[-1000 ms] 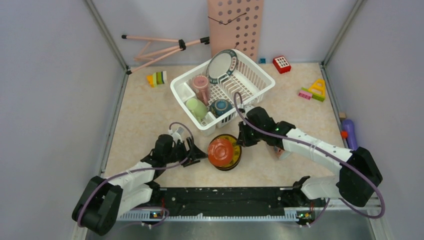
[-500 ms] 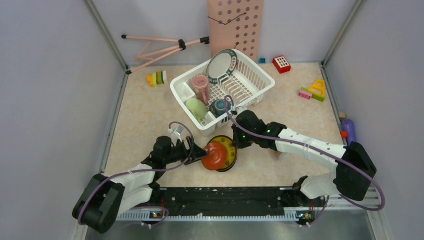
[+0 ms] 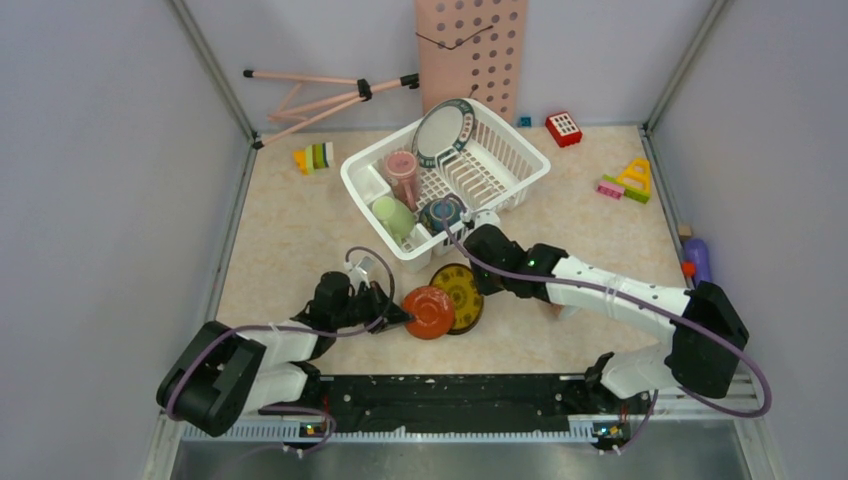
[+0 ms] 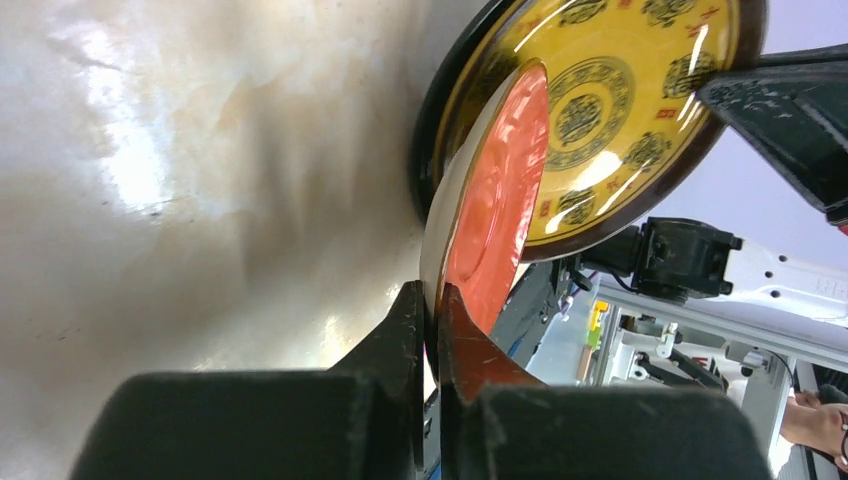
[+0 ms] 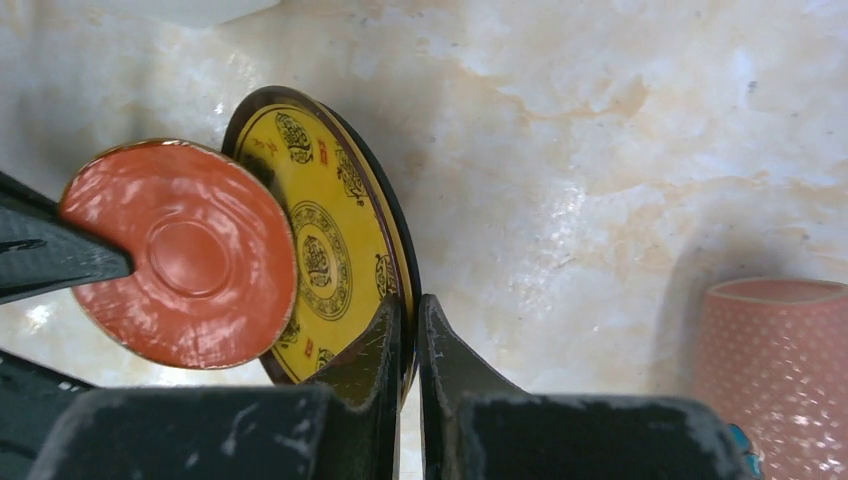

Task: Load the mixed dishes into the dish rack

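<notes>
Left gripper (image 4: 432, 295) just clamped onto the saucer (image 3: 428, 312) rim after the saucer slid half off the dish (image 3: 465, 290) that my right gripper (image 5: 409, 305) is pinching, so both look ready for the rack (image 3: 520, 185).

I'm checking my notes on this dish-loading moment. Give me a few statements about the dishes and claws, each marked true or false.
1. The left claw is shut on the rim of the red saucer. True.
2. The right claw hangs open above the dish rack. False: it is shut on the rim of the yellow dish, down by the table in front of the rack.
3. The teal-rimmed plate stands on edge inside the rack. True.
4. The blue bowl lies on the table outside the rack. False: it sits inside the rack, near its front corner.
</notes>
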Robot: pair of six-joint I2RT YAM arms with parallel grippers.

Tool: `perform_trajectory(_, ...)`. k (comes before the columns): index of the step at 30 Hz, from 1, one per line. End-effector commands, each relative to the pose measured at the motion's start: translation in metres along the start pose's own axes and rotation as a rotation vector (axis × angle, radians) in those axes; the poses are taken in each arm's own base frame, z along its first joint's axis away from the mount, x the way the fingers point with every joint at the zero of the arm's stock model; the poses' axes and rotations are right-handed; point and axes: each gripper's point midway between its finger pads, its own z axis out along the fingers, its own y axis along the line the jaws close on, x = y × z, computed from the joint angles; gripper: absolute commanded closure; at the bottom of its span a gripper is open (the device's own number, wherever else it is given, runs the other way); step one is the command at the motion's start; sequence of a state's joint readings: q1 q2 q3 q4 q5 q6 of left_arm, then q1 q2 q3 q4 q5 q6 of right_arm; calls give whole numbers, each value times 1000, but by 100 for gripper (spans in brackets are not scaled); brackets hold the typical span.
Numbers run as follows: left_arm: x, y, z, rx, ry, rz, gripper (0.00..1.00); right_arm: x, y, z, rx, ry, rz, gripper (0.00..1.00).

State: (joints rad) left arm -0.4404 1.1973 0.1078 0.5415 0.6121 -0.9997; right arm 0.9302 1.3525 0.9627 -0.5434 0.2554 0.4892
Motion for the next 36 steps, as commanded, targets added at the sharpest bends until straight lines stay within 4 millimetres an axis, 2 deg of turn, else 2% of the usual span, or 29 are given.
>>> perform_trajectory(1, -6, 1, 1, -17, -19, 23, 100, -40, 1, -12, 36, -139, 17, 100)
perform_trajectory(8, -9, 0, -9, -80, -33, 68, 100, -18, -21, 0, 81, -94, 1, 100)
perform_trajectory(13, -25, 30, -33, -380, -112, 56, 100, 3, -44, 13, 164, -32, -33, 100)
perform_trajectory(15, -28, 35, -40, -433, -132, 50, 100, 12, -52, 21, 189, 4, -37, 100)
perform_trajectory(21, -29, 36, -44, -456, -143, 34, 100, 36, -60, 41, 190, 87, -39, 77)
perform_trajectory(22, -28, 35, -45, -453, -142, 37, 100, 38, -58, 43, 173, 92, -32, 78)
perform_trajectory(23, -28, 35, -45, -449, -141, 39, 100, 40, -56, 45, 151, 95, -26, 86)
perform_trajectory(24, -28, 35, -45, -448, -140, 41, 100, 41, -54, 47, 134, 97, -18, 100)
perform_trajectory(30, -29, 37, -47, -465, -148, 47, 100, 39, -54, 47, 114, 78, 20, 100)
perform_trajectory(34, -29, 35, -46, -454, -145, 48, 100, 34, -59, 44, 98, 62, 59, 60)
perform_trajectory(36, -28, 33, -45, -439, -141, 48, 100, 32, -58, 43, 72, 52, 77, 53)
